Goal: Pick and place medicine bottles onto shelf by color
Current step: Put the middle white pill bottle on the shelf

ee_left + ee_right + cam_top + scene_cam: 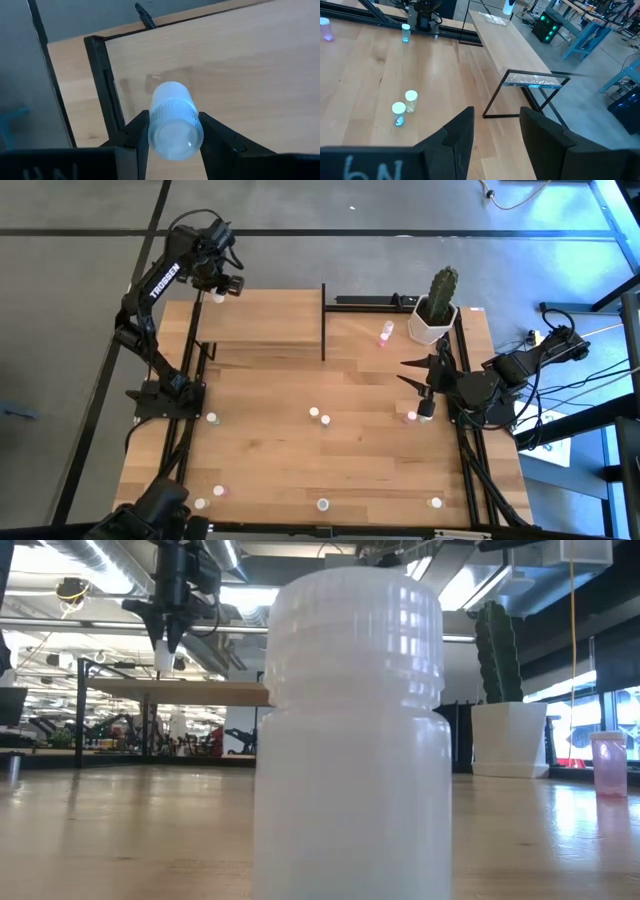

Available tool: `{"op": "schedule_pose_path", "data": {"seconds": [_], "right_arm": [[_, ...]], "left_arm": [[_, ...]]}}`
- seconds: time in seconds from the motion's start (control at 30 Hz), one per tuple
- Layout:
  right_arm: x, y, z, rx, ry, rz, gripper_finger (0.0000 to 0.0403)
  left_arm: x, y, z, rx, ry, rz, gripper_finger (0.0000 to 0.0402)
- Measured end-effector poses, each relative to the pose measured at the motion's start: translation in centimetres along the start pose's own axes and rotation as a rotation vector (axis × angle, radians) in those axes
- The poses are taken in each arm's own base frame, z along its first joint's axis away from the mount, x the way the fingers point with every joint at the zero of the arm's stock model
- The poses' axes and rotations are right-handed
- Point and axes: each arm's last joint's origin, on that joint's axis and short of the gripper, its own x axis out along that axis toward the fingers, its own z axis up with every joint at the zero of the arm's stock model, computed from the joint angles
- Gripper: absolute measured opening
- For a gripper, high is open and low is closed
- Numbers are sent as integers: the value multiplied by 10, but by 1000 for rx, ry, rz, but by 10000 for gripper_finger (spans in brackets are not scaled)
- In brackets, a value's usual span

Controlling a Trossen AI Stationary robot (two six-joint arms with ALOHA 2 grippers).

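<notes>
A: Two dark claws appear. The left claw [175,137] is clamped on a small translucent white ribbed-cap cylindrical bottle [174,120], held above the far left corner of the flat light-wood shelf board [260,320], which is framed by thin black metal posts.

B: And the right claw [428,375]?

A: Its matte black fingers [457,135] stand apart with nothing between them. It hovers over the right side of the pale plank-grained wooden worktop [300,460], near the white faceted pot with the ribbed green cactus [437,305].

B: Where do the other vials lie?

A: A pink translucent vial [411,417] stands near the right claw in the high view; another pink one [385,332] stands near the pot. Two small vials, one white-capped [314,413] and one pale yellow [325,420], stand side by side at mid-worktop. Further ones dot the near edge: a white one [323,504], a pale one [435,502], and a pink one [220,491].

B: What fills the low view?

A: A smooth, frosted white plastic bottle [350,730] with a ridged screw cap, upright on the worktop.
</notes>
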Motion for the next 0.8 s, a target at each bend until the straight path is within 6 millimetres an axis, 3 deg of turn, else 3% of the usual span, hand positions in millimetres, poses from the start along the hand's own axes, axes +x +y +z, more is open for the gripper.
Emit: {"op": "schedule_pose_path", "data": {"seconds": [0.23, 0.8], "right_arm": [[0, 0, 0, 0, 0, 1, 161], [0, 0, 0, 0, 0, 1, 161]], "left_arm": [[0, 0, 0, -101, 0, -2, 122], [1, -1, -2, -161, 24, -21, 122]]}}
